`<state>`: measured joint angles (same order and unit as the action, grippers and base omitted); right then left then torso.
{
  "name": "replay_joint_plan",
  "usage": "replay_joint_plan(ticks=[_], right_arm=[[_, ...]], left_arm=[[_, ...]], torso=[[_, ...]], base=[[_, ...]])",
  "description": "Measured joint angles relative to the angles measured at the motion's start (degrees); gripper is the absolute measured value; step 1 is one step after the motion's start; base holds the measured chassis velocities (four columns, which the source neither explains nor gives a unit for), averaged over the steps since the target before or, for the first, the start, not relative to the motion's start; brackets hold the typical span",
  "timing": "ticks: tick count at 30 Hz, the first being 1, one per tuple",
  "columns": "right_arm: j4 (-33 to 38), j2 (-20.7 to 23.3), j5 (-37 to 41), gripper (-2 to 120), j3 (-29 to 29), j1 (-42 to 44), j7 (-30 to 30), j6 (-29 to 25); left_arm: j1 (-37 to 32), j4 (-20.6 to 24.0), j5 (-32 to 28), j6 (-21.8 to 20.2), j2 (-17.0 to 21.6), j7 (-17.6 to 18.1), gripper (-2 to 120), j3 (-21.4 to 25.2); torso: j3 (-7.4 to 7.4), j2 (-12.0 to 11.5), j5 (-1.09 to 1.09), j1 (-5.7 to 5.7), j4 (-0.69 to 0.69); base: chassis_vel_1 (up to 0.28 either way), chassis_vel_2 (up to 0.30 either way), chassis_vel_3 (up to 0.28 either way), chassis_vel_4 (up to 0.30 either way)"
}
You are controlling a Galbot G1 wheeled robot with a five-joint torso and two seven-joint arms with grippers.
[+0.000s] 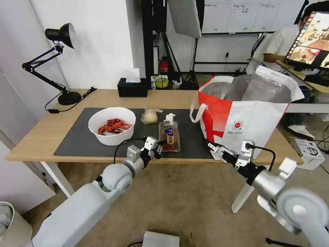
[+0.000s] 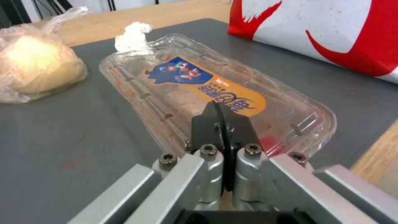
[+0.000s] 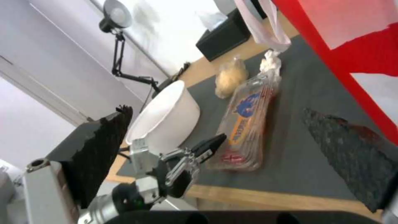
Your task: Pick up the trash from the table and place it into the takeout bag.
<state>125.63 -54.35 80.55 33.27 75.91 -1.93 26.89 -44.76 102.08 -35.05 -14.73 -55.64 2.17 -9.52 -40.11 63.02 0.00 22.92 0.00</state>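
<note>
On the table, a dark mat carries the trash: a white bowl of red crayfish shells, a knotted clear bag with a beige lump, a crumpled tissue and a clear tray with a blue-and-orange label. My left gripper is shut, its fingers pressed together just over the tray's near end, gripping nothing. The takeout bag stands open at the right. My right gripper is open, well above the table by the bag's near corner, its pads spread wide.
A black tissue box and a desk lamp stand along the table's far side. A small white box lies on the floor to the right. The table's front edge runs just below both grippers.
</note>
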Motion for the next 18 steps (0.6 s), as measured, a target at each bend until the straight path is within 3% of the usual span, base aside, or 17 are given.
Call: replay_joint_plan(ticks=[18], right_arm=[[-11.4,-0.6,2.7,100,-15.0,-17.1,-8.4,0.5]], left_arm=[[-0.9,-0.1,-0.5,0.2,-0.1,0.3,0,0.1]], torso=[[0.0,0.0,0.0,0.0,0.0]], base=[[0.0,0.0,0.0,0.0]])
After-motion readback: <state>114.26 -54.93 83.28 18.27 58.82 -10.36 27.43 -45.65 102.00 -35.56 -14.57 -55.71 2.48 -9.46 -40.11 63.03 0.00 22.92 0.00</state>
